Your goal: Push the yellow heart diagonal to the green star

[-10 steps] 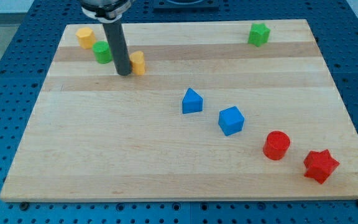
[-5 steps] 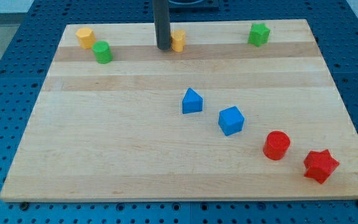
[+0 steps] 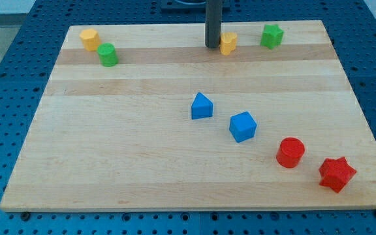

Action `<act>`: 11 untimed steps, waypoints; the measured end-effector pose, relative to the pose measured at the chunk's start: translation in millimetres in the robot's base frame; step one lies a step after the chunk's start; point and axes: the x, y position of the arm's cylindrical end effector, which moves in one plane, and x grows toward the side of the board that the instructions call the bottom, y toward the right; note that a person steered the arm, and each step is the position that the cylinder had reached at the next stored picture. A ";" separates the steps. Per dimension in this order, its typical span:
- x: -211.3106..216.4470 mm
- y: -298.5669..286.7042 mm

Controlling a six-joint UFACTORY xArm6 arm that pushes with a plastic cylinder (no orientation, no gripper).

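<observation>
Yellow heart (image 3: 228,44): upper centre of the wooden surface (image 3: 142,170), just left of the green star (image 3: 272,35). Likely light, rigid, slides readily; may rotate off-centre. My tip (image 3: 213,45) touches its left side. No hand fitted; push squarely through its middle.

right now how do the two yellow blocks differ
The yellow heart sits beside my tip, on its right in the view; the other yellow block has the green cylinder against its lower right.
The heart is near the green star at the view's top right; the other yellow block is at the top left corner, by the green cylinder.
The heart shows a notched top; the other looks flat-topped.
Both are yellow and small, near the board's top edge.
</observation>
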 end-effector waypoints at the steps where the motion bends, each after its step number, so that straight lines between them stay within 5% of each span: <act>1: -2.4 -27.2; 3: 32.0 -36.9; 6: 24.4 59.5; 10: -2.1 49.3; 11: 2.7 -3.9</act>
